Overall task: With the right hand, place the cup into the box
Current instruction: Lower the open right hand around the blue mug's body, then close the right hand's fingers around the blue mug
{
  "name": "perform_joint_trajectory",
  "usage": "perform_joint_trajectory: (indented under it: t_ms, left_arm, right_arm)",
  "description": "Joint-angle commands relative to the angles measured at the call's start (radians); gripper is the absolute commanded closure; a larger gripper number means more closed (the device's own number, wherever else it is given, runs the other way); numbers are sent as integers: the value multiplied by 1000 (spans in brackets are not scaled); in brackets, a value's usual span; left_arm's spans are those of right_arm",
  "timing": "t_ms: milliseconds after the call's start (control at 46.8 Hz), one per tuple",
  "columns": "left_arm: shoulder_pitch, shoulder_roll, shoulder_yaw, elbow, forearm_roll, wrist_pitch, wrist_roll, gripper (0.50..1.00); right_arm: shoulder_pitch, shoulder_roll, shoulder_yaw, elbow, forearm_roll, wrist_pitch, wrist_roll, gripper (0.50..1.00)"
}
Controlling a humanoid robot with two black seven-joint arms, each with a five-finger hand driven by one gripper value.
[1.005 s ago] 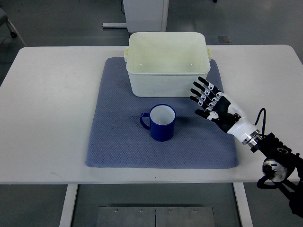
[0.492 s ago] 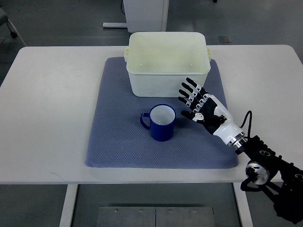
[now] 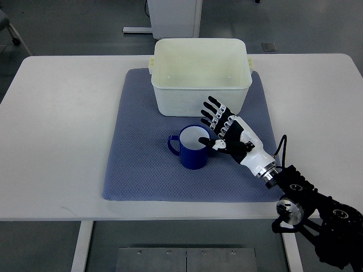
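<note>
The cup stands upright on the blue mat, mouth up, with its handle pointing left, away from the right hand. That hand comes in from the near right and sits just to the right of the cup, fingers spread and holding nothing; the thumb tip lies over the cup's right rim, though whether it touches cannot be told from this steep view. So the cup lies to the left of the palm, its smooth wall facing the hand, and the handle is on the side that will not get in the way of a wrap grip.

The box stands just beyond the cup on the far half of the mat, open at the top and empty, its near wall close to the fingertips. The lift has to clear that wall before moving far. The worktop offers open room to the left and right of the mat. The left hand is not in view.
</note>
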Motion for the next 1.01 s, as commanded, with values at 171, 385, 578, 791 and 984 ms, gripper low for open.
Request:
perform_joint_trajectory:
  t_ms: [171, 385, 578, 791, 984]
  left_arm:
    - [0, 0, 0, 0, 0, 0, 0, 500]
    - [0, 0, 0, 0, 0, 0, 0, 500]
    - [0, 0, 0, 0, 0, 0, 0, 500]
    - [0, 0, 0, 0, 0, 0, 0, 500]
    - [0, 0, 0, 0, 0, 0, 0, 500]
  right_arm:
    - [1, 7, -23, -1, -12, -1, 12, 517]
    - [1, 26, -26, -9, -14, -61, 15, 517]
    - [7, 34, -46, -12, -14, -83, 41, 517]
    - [10, 31, -76, -10, -14, -87, 41, 517]
    - [10, 31, -92, -10, -16, -90, 41, 517]
